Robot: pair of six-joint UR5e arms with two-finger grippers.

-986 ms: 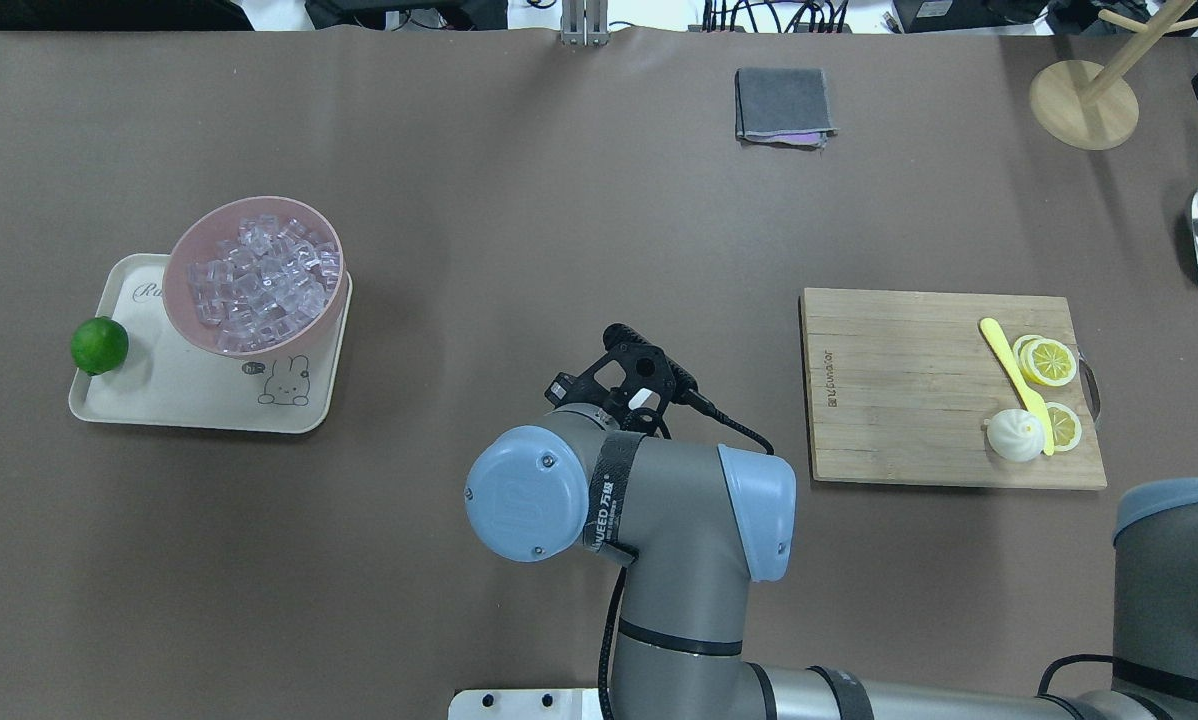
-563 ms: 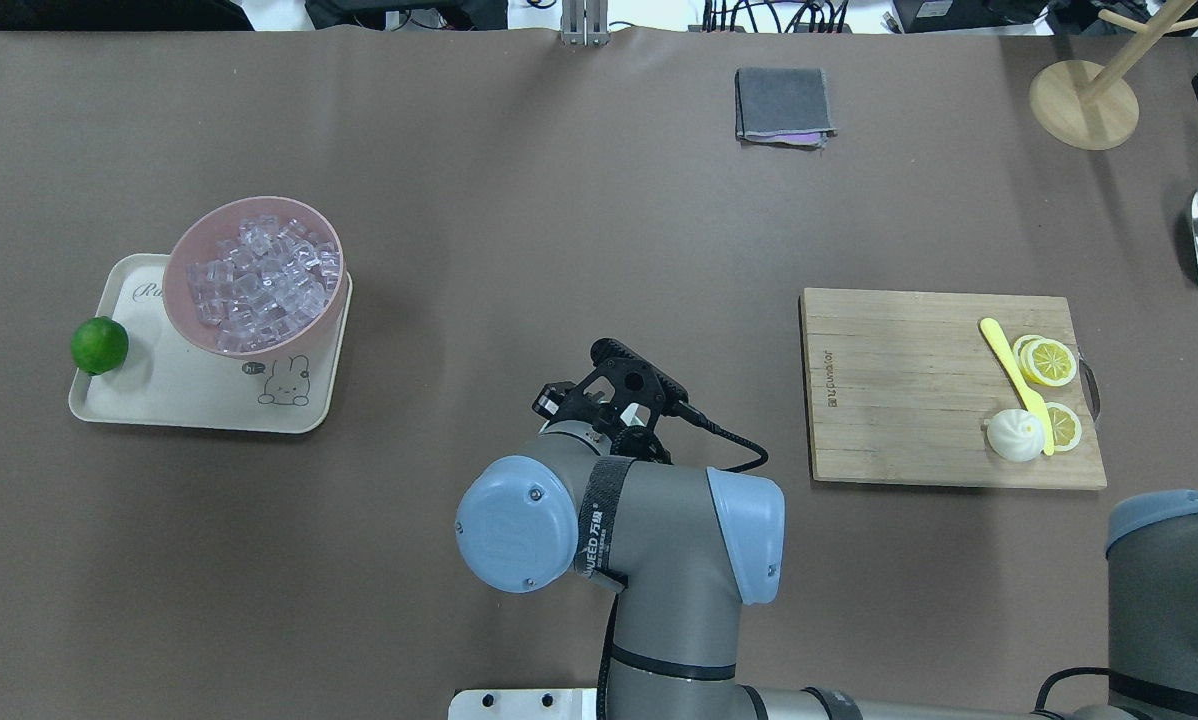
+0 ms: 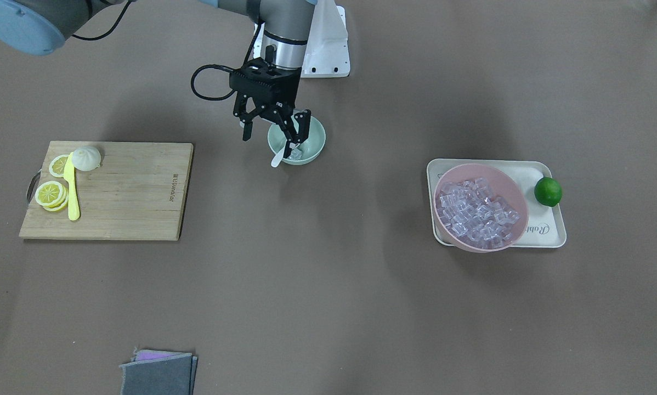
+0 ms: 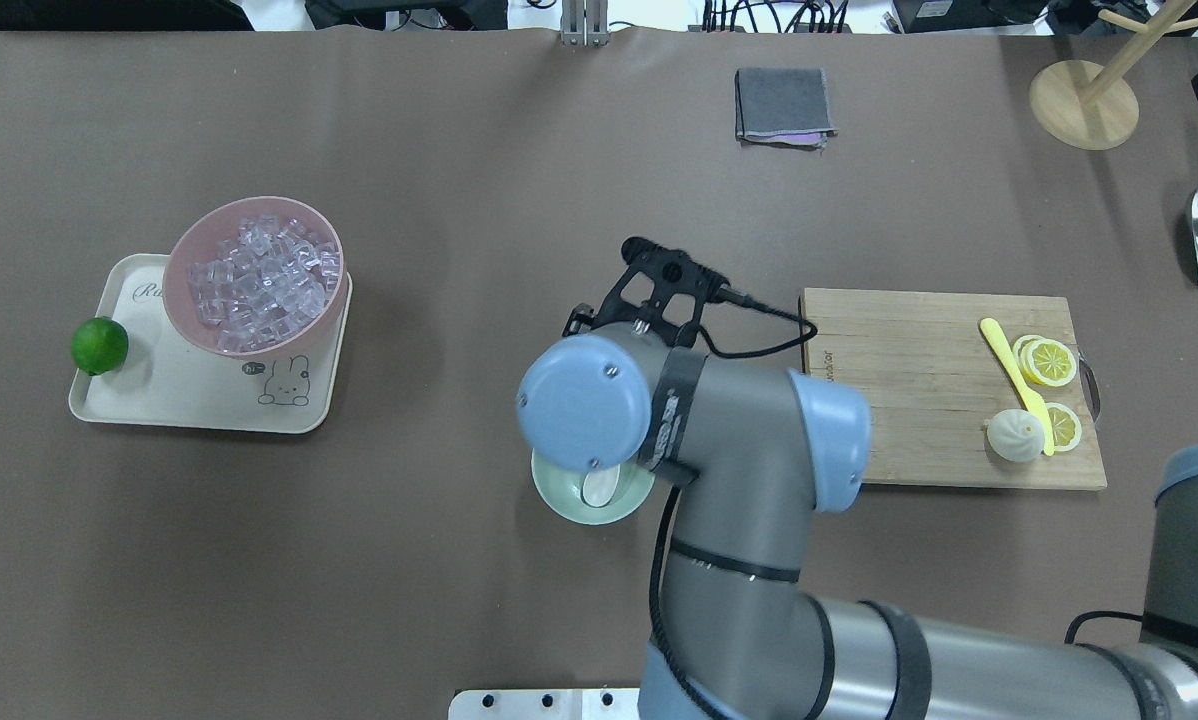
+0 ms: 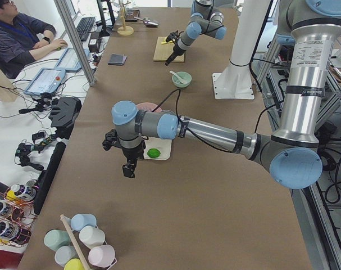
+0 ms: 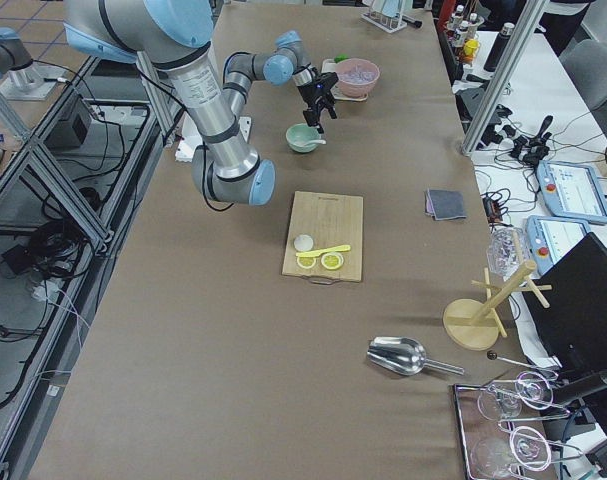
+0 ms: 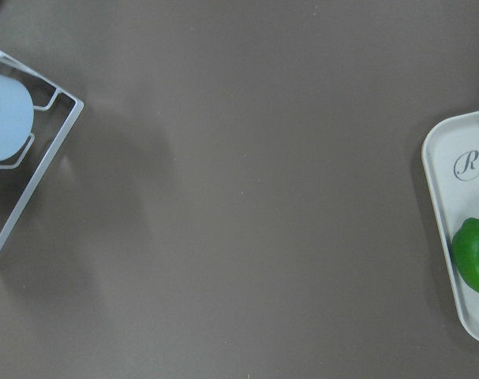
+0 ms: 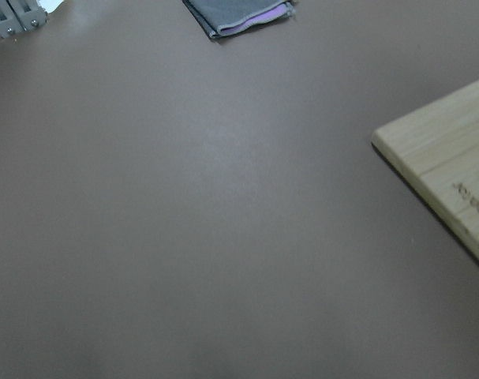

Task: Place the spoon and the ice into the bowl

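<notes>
The little green bowl [image 3: 318, 144] sits on the brown table [image 3: 328, 285], near the top middle of the view from across the table. The white spoon [image 3: 277, 159] lies in it, and one end sticks out over the rim at the lower left. A clear bit of ice [image 3: 297, 155] lies in the bowl, right beside the spoon. The right gripper [image 3: 275, 136] hangs just above the bowl. Its fingers are spread wide and hold nothing. The left gripper [image 5: 128, 166] hangs high at the middle left of the side view, near the tray [image 5: 166, 151] with the lime [image 5: 153, 153]. I cannot tell if it is open.
</notes>
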